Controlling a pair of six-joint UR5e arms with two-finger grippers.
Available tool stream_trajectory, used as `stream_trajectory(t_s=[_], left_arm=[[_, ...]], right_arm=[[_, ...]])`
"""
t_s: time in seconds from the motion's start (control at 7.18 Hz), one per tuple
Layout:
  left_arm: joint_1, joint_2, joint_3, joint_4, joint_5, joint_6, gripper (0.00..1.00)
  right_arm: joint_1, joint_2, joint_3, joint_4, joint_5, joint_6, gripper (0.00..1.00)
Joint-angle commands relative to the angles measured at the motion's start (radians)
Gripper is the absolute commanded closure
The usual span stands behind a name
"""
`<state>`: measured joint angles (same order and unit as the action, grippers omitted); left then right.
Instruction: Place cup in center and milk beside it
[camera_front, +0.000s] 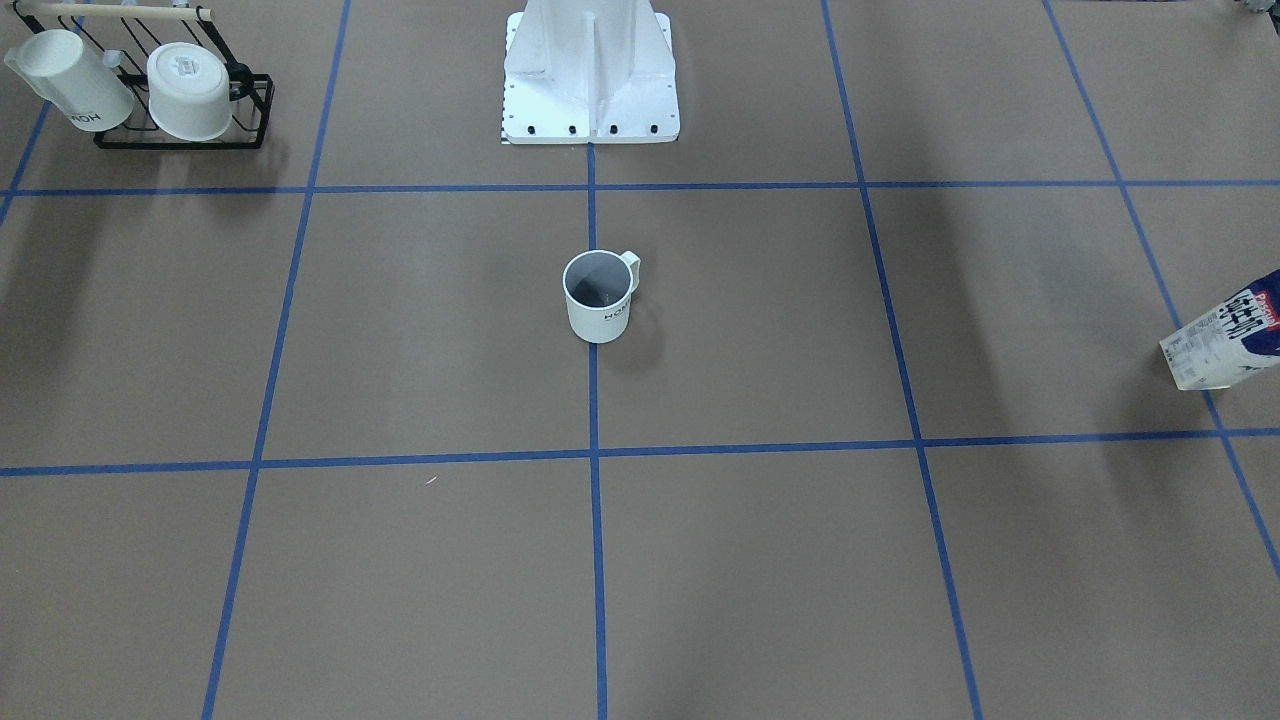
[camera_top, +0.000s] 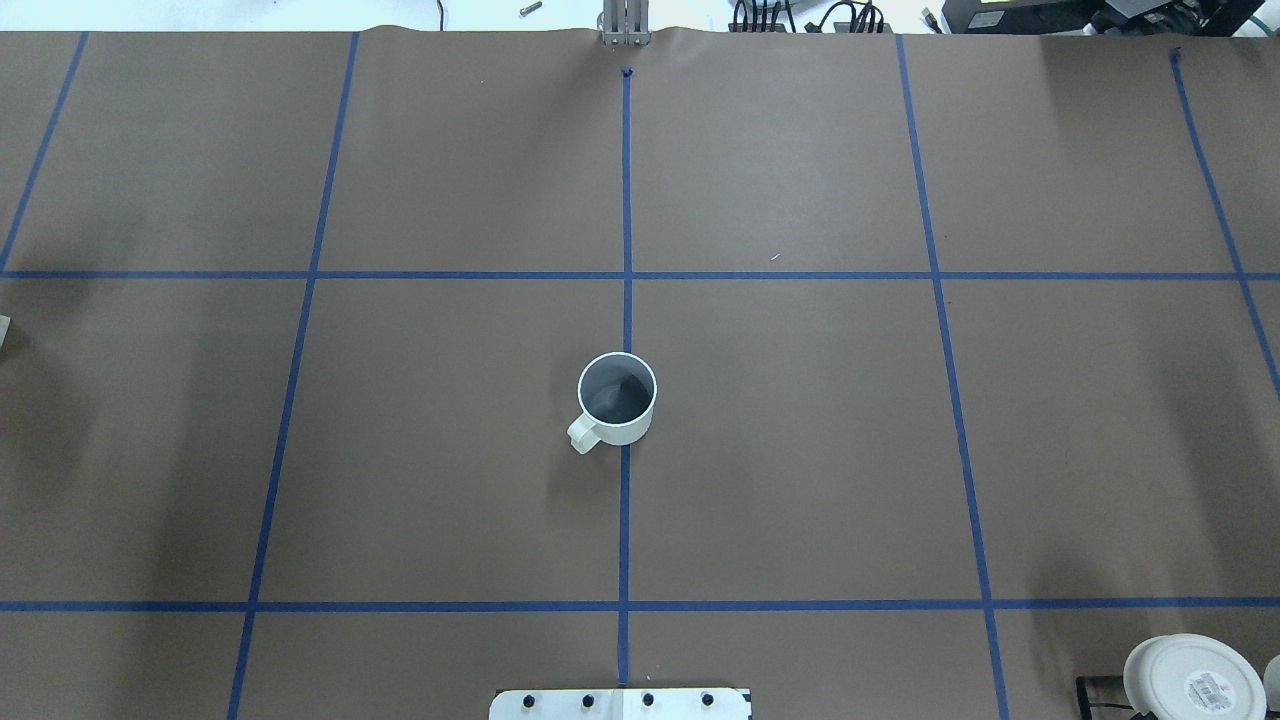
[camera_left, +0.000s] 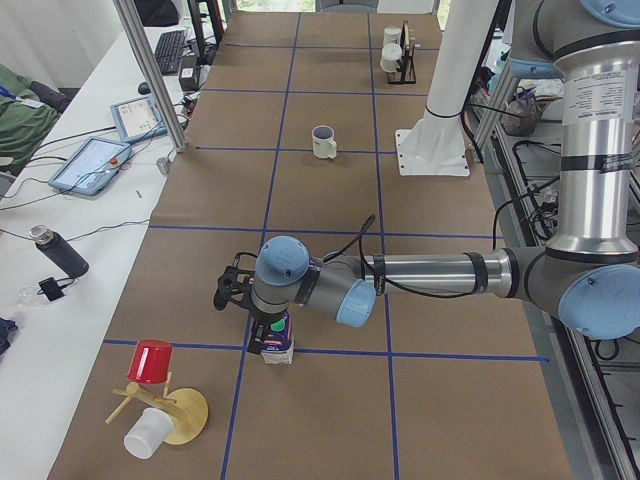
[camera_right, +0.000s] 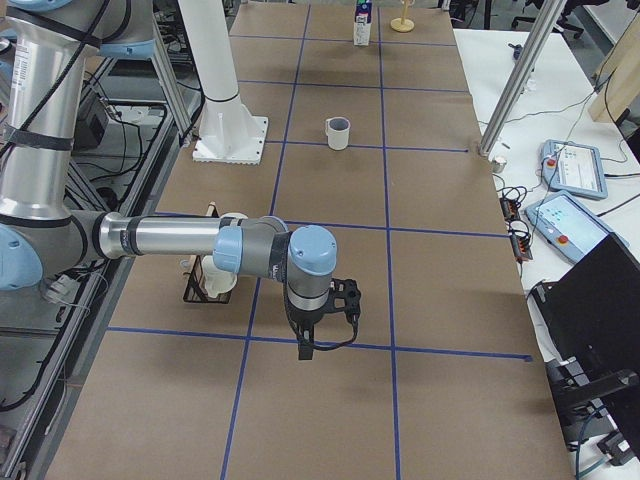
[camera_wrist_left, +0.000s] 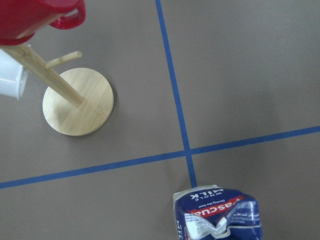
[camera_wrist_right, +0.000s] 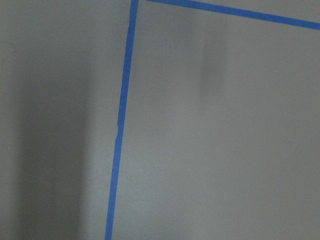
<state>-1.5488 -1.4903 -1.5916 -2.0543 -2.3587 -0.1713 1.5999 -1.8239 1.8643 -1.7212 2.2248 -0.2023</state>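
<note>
The cup (camera_front: 600, 296) is a white mug that stands upright on the middle vertical tape line (camera_top: 626, 200) at the table's center; it also shows in the overhead view (camera_top: 617, 398). The milk (camera_left: 279, 346), a navy-and-white carton, stands far off at the table's left end, cut by the front view's right edge (camera_front: 1226, 335). Its top fills the bottom of the left wrist view (camera_wrist_left: 218, 213). My left gripper (camera_left: 271, 334) hangs right at the carton's top; I cannot tell if it is open or shut. My right gripper (camera_right: 305, 351) points down over bare table; its state is unclear.
A black rack (camera_front: 250, 110) with a white tub (camera_front: 190, 92) and another mug stands at the right end near the right arm. A wooden mug tree (camera_wrist_left: 78, 102) with a red cup (camera_left: 151, 361) stands beside the milk. The robot base (camera_front: 590, 90) sits behind the cup.
</note>
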Motion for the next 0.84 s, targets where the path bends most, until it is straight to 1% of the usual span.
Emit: stream_trajectory(t_s=[0.0,0.42,0.7], left_arm=[[0.058,0.057,0.005,-0.134,0.001,-0.118,0.01],[0.082,0.051,0.035,-0.136,0.009,-0.117,0.02],[0.096,0.003,0.097,-0.141,0.01,-0.116,0.03]], right_arm=[[0.0,0.0,-0.002,0.0,0.0,0.0,0.0],[-0.001,0.0,-0.002,0.0,0.0,0.0,0.0],[-0.001,0.0,-0.002,0.002,0.0,0.0,0.0]])
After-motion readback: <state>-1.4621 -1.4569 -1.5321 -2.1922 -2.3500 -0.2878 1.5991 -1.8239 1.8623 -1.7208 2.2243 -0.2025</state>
